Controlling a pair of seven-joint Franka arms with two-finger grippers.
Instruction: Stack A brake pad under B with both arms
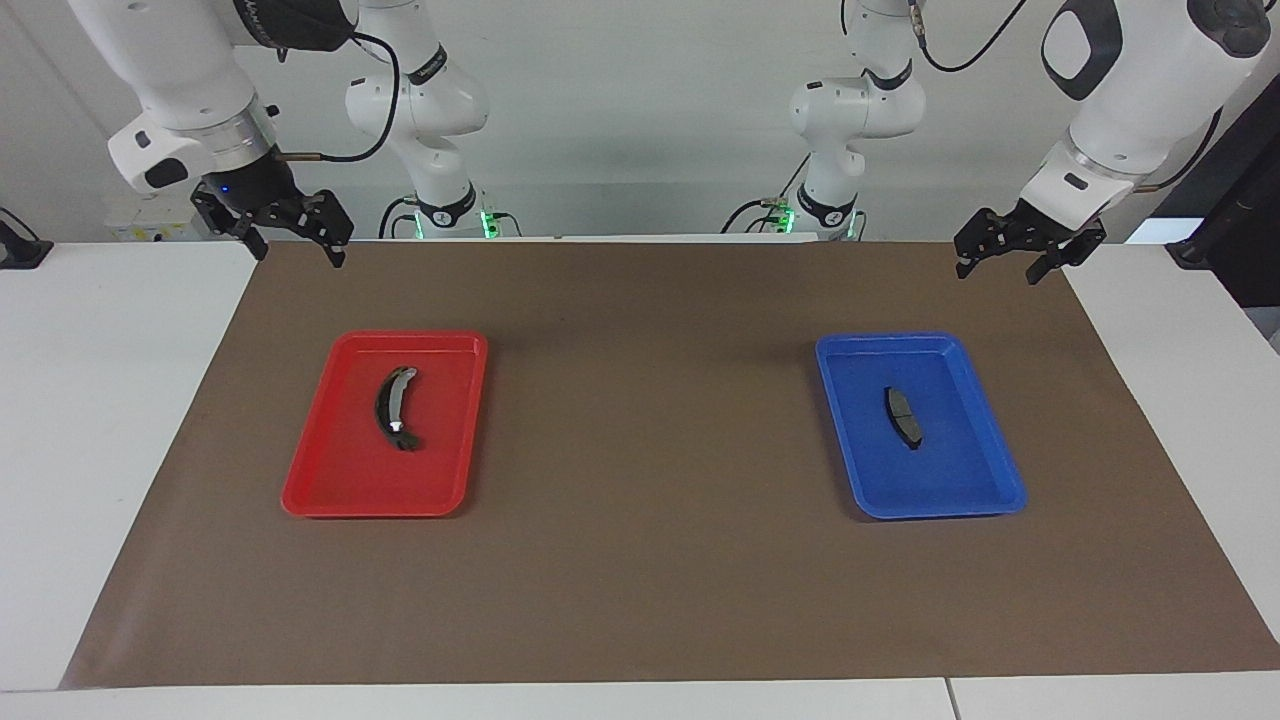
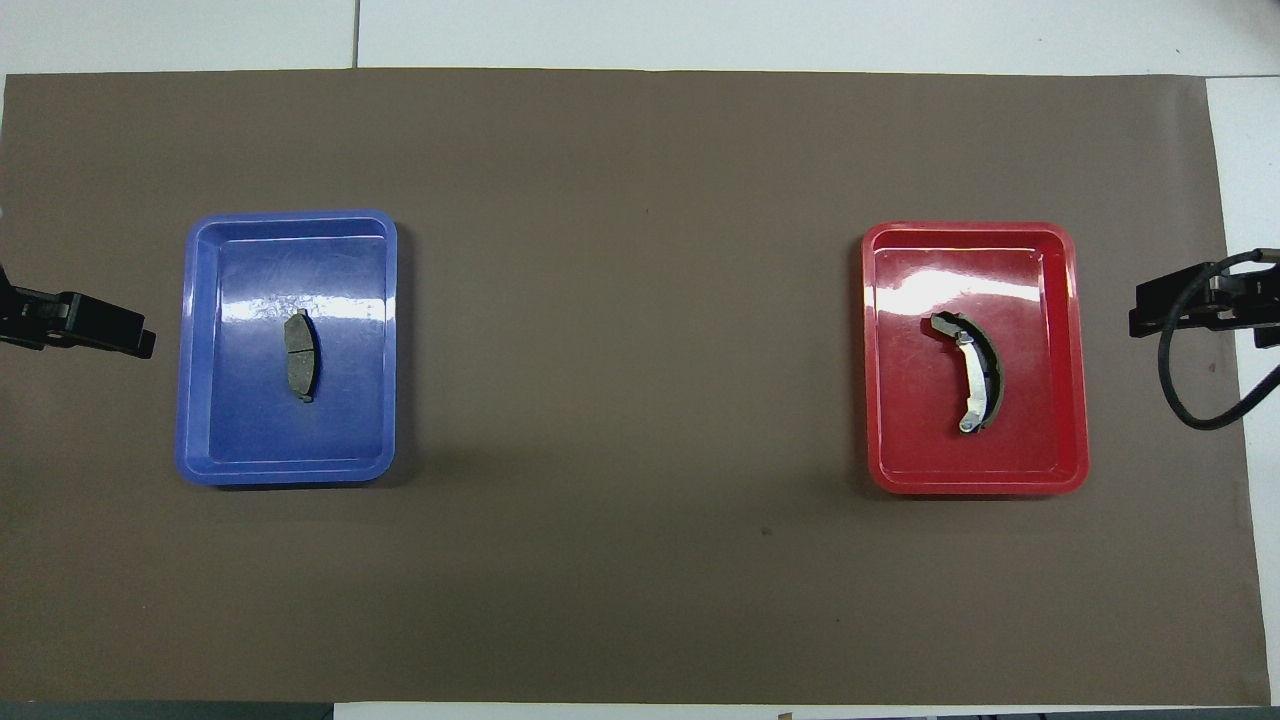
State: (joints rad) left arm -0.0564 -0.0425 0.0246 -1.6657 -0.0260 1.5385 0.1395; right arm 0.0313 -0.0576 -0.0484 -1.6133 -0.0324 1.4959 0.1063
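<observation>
both arms hang raised and waiting at their own ends of the table, neither one touching anything. the left arm comes down from its base in a white, bent column, its wrist tilted inward, and the left gripper sits in the air with its black fingers spread apart, tips pointing down. the right arm mirrors it, its wrist ring silver, a black cable looping off it; the right gripper also stands with fingers apart and holds nothing. from overhead only the gripper bodies show, the left and the right.
</observation>
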